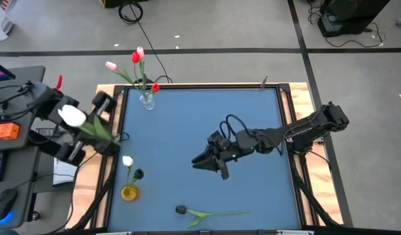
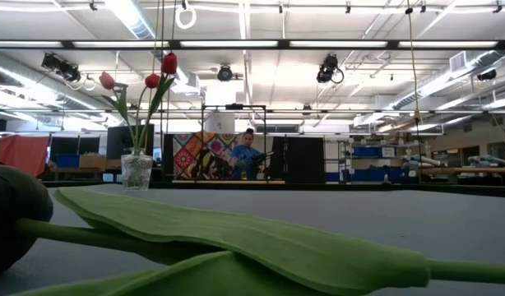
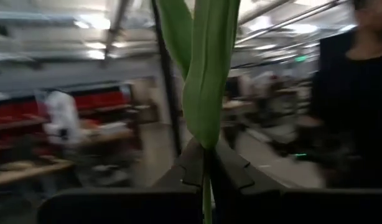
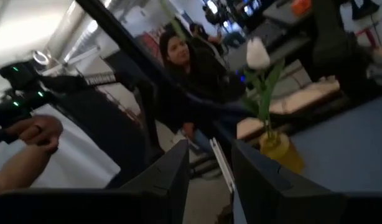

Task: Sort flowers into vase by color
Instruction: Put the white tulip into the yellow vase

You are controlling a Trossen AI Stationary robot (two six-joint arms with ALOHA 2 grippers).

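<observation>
The high view shows the left gripper (image 1: pixel 99 130) at the worktop's left edge, closed on the stem of a white tulip (image 1: pixel 73 115) whose head hangs out past the edge over the arm's base. In the left wrist view the fingers (image 3: pixel 231 168) are pinched around the thin stem just below a broad leaf (image 3: pixel 206 74); the hold looks narrow, so the stem could swivel or slide out as the arm swings.

Near the front-left corner a yellow vase (image 1: pixel 129 192) already holds one white flower (image 1: pixel 127 160). Its mouth seems small, and a drooping stem could miss it, or nudge the vase and tip it.

At the back edge a clear vase (image 1: pixel 147 100) holds red and pink tulips (image 1: pixel 136 56).

Along the front edge a dark-headed tulip (image 1: pixel 213 213) lies flat, not yet sorted.

The right gripper (image 1: pixel 207 161) hovers over the middle of the worktop, fingers parted and empty. If both arms head for the front-left corner, they could collide.
</observation>
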